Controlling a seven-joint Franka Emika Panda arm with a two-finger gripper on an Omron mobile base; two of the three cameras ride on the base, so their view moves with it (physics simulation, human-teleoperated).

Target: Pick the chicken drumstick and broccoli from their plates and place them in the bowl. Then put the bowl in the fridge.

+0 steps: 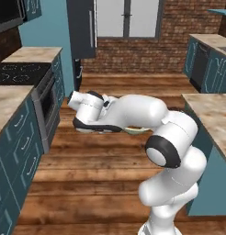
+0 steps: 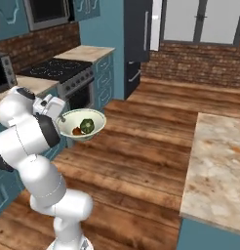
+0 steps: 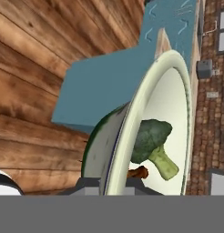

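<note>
My gripper (image 2: 62, 122) is shut on the near rim of the pale greenish-white bowl (image 2: 95, 128) and holds it in the air above the wooden floor. Inside the bowl lie the dark green broccoli (image 2: 87, 126) and the reddish-brown chicken drumstick (image 2: 76, 131). In the hand view the bowl (image 3: 177, 100) stands on edge, with the broccoli (image 3: 150, 139) and the drumstick (image 3: 137, 172) close to the gripper (image 3: 114, 182). In the left base view only a sliver of the bowl (image 1: 135, 131) peeks from behind my forearm. The dark fridge (image 1: 82, 27) (image 2: 136, 29) stands ahead, its upper door open. The plates are out of view.
A stove (image 1: 18, 73) (image 2: 58, 68) and teal cabinets (image 1: 23, 142) line the left side. A stone-topped island counter (image 1: 211, 114) (image 2: 219, 161) stands on the right. Open wooden floor (image 2: 141, 146) runs between them toward a brick wall with a window (image 1: 126, 18).
</note>
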